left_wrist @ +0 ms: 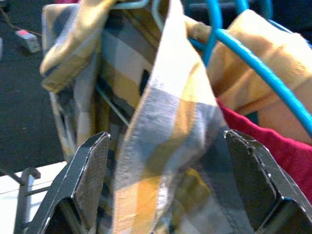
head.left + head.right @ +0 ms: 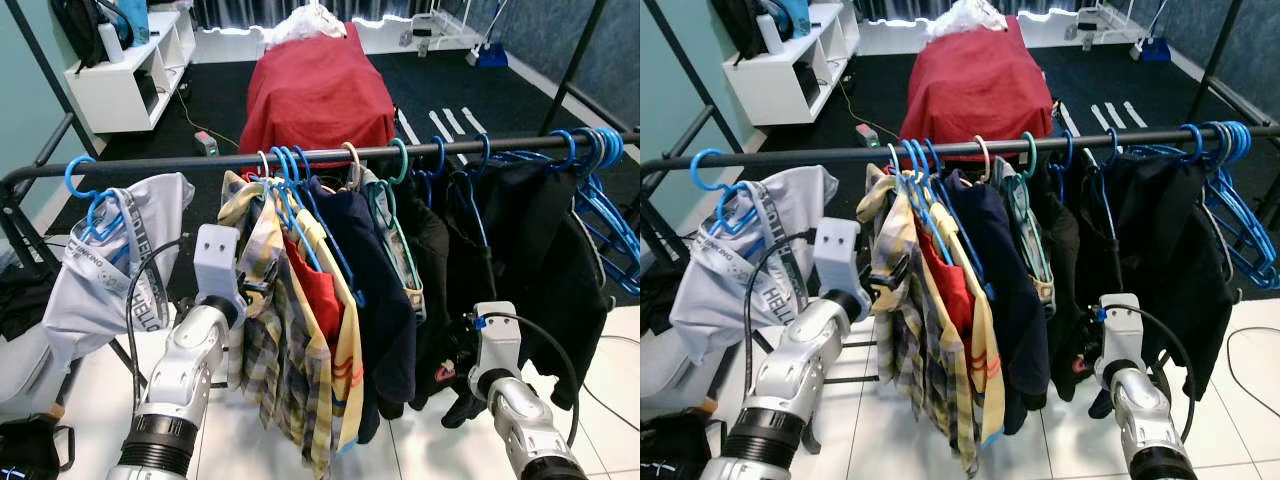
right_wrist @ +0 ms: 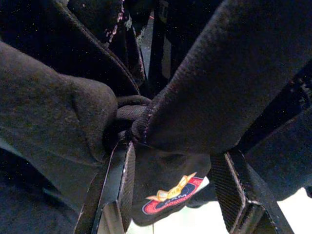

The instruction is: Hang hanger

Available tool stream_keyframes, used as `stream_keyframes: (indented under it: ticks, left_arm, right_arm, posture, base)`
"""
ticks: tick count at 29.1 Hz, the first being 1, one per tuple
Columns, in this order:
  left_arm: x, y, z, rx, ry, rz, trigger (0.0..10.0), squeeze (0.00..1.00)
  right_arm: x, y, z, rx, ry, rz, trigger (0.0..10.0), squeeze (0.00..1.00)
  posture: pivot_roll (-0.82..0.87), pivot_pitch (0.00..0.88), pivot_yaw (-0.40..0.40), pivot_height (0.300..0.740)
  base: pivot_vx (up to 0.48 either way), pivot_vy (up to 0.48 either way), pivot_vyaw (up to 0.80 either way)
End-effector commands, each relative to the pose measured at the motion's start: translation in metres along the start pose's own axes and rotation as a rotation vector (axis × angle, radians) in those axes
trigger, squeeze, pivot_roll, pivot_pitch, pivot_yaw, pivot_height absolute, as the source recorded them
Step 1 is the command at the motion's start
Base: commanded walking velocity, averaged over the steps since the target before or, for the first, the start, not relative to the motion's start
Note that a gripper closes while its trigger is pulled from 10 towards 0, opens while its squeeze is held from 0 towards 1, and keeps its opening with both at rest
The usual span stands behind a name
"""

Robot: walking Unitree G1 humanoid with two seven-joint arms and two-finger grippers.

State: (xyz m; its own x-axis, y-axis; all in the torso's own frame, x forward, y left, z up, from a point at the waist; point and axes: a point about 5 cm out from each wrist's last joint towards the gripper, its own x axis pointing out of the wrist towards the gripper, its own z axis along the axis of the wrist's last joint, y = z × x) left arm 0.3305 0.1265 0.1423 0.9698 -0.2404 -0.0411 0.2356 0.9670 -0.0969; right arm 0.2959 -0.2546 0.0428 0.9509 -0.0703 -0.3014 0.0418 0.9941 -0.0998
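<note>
Overhead, blue hanger [image 2: 290,200] carries yellow plaid shirt [image 2: 270,330].

1. Black rail [image 2: 840,155] across the frame's upper half, crowded with blue hangers [image 2: 1230,140].
2. Left tool [image 2: 890,272] against a plaid shirt [image 2: 902,300], centre-left.
3. Right tool [image 2: 1102,300] lower right, amid black garments [image 2: 1160,250].
4. Red cover [image 2: 975,85], top centre.

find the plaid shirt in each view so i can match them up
Left eye view: plaid shirt hangs left of centre, by the left gripper.
Right eye view: same place, left of the red garment.
Left wrist view: its fold lies between the open fingers.
Right wrist view: dark clothes there, no plaid.
Shared landmark: blue hanger.
</note>
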Motion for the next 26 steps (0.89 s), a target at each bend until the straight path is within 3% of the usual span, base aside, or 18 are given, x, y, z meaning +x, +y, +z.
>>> stream_keyframes:
  ticks: [1,9,12,14,18,21,23,25,26]
  left_arm:
    - [-0.002,-0.003,-0.002,-0.014,0.025,-0.022,10.0,0.0]
    - [-0.02,-0.01,0.017,0.032,0.129,-0.16,10.0,0.0]
    - [-0.03,0.001,0.03,0.088,0.136,-0.153,10.0,0.0]
    - [-0.04,0.027,0.039,0.172,0.178,-0.064,10.0,0.0]
    - [-0.053,0.036,0.044,0.175,0.257,-0.11,10.0,0.0]
    - [-0.067,0.02,0.041,0.102,0.345,-0.285,10.0,0.0]
    - [-0.067,0.02,0.041,0.102,0.345,-0.285,10.0,0.0]
    - [-0.072,-0.002,0.024,-0.015,0.412,-0.366,10.0,0.0]
    - [-0.072,-0.002,0.024,-0.015,0.412,-0.366,10.0,0.0]
  right_arm:
    - [-0.002,0.002,-0.006,-0.005,0.02,0.004,10.0,0.0]
    - [-0.001,0.001,-0.005,-0.005,0.019,0.002,10.0,0.0]
    - [-0.001,0.0,-0.005,-0.004,0.02,0.0,10.0,0.0]
    - [-0.001,0.002,-0.005,-0.004,0.022,0.004,10.0,0.0]
    - [0.0,0.003,-0.005,-0.005,0.023,0.008,10.0,0.0]
    - [0.001,0.002,-0.004,-0.006,0.022,0.008,10.0,0.0]
    - [0.001,0.002,-0.004,-0.006,0.022,0.008,10.0,0.0]
    - [0.001,0.001,-0.003,-0.008,0.022,0.005,10.0,0.0]
    - [0.001,0.001,-0.003,-0.008,0.022,0.005,10.0,0.0]
  posture:
    - [-0.11,0.127,0.034,0.74]
    - [-0.11,0.13,0.036,0.74]
    - [-0.11,0.132,0.036,0.74]
    - [-0.1,0.132,0.036,0.74]
    - [-0.09,0.13,0.035,0.74]
    - [-0.09,0.127,0.036,0.74]
    - [-0.09,0.127,0.036,0.74]
    - [-0.1,0.12,0.038,0.74]
    - [-0.1,0.12,0.038,0.74]
  base:
    - [0.0,0.0,0.0]
    - [0.0,0.0,0.0]
    - [0.0,0.0,0.0]
    - [0.0,0.0,0.0]
    - [0.0,0.0,0.0]
    - [0.0,0.0,0.0]
    - [0.0,0.0,0.0]
    - [0.0,0.0,0.0]
    - [0.0,0.0,0.0]
